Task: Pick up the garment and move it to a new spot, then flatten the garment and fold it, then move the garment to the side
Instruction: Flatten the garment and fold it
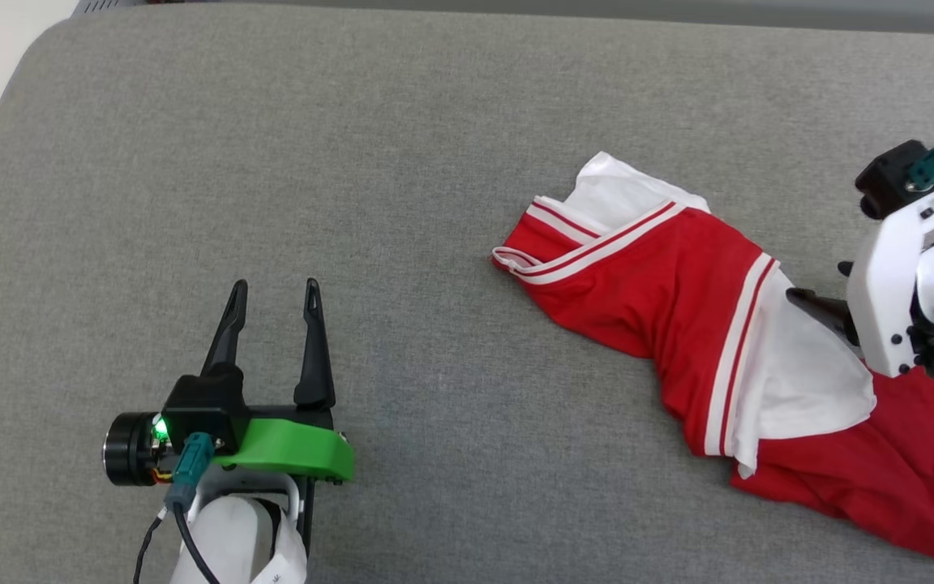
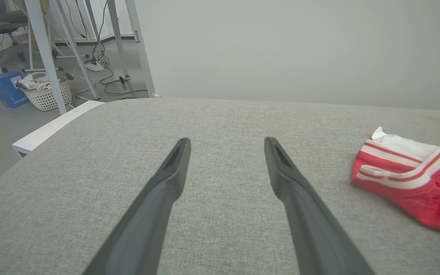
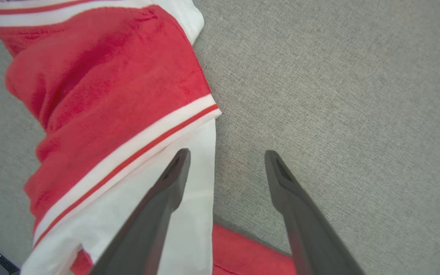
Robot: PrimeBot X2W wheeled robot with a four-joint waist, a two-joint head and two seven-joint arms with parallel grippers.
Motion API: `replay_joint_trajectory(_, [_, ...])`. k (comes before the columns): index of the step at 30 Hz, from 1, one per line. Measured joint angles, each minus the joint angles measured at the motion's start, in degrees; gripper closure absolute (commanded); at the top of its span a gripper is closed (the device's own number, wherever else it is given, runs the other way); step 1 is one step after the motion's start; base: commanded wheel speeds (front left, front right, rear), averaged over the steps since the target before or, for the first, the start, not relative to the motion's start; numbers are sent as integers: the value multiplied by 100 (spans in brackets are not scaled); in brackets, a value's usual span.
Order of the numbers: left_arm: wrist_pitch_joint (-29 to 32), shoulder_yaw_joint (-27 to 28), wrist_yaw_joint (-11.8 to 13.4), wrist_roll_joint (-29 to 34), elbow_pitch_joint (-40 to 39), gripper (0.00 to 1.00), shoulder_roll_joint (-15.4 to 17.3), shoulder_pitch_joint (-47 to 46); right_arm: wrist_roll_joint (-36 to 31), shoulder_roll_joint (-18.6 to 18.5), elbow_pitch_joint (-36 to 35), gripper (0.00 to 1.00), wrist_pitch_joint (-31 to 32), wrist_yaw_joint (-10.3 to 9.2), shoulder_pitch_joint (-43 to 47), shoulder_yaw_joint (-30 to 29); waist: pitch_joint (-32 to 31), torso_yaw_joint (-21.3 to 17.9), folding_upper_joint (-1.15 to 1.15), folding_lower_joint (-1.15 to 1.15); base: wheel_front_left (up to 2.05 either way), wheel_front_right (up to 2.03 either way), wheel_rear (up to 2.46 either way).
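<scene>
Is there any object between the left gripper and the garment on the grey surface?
Nothing visible stands in the way. Bare grey surface lies between the open left gripper and the crumpled garment, which lies to its right.

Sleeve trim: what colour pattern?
Trim: white with a thin red stripe; best in right wrist view.

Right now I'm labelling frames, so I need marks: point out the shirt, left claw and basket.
Shirt [image 1: 661,284]: head view, red body panel.
Left claw [image 1: 275,285]: head view, midway between fingertips.
Basket [image 2: 48,99]: left wrist view, woven side wall.
</scene>
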Motion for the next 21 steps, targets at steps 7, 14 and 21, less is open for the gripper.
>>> replay_joint_trajectory(7, [0, -113, 104, -49, 4, 0, -2, -108, -88, 174, 1016, 0, -154, 0, -306, 811, 359, 235, 0, 0, 0, 0, 0])
replay_joint_trajectory(14, [0, 7, 155, -49, 43, 0, -1, -102, 212, 71, 1140, 100, -1115, 0, -440, 1056, 397, 332, 0, 0, 0, 0, 0])
replay_joint_trajectory(21, [0, 66, 140, -47, 91, 0, -1, 2, 1031, -137, 256, 100, -2023, -2, -289, 1099, 41, 248, 0, 0, 0, 0, 0])
